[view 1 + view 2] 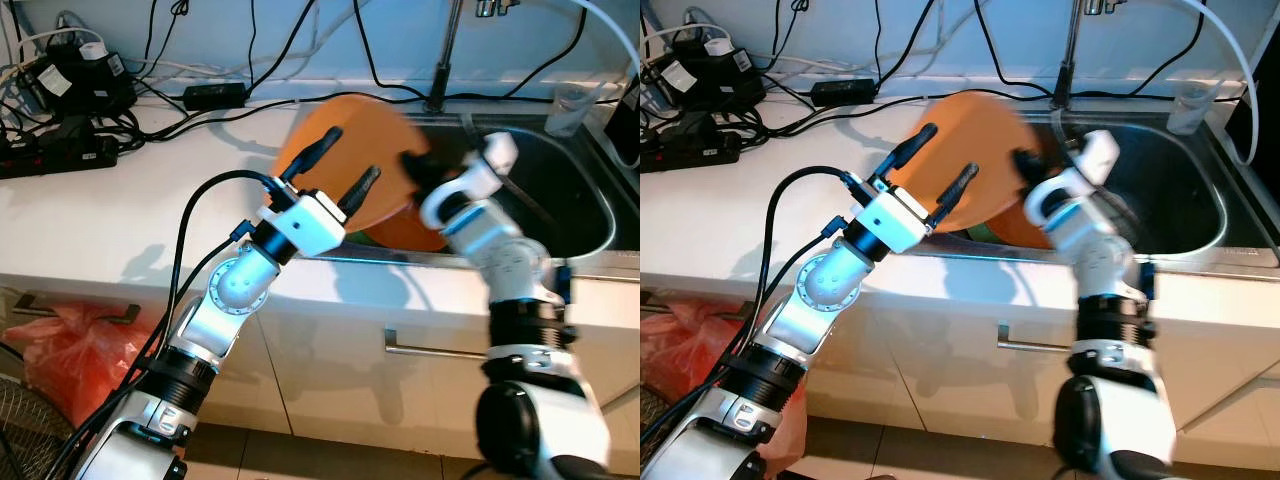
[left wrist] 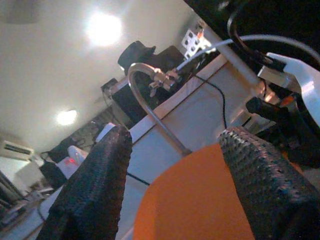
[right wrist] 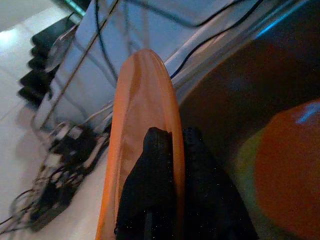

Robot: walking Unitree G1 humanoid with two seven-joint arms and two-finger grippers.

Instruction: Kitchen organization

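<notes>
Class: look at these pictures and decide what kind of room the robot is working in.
Most likely a home kitchen: a steel sink with a faucet set in a white countertop, and an orange plate held by the right gripper.

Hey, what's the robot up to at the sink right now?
The right gripper is shut on the rim of an orange plate, holding it tilted up over the left edge of the sink. The left gripper is open, its fingers spread in front of the plate's face without gripping it. Another orange dish lies in the sink beneath. Power strips and cables sit on the white counter to the left.
</notes>
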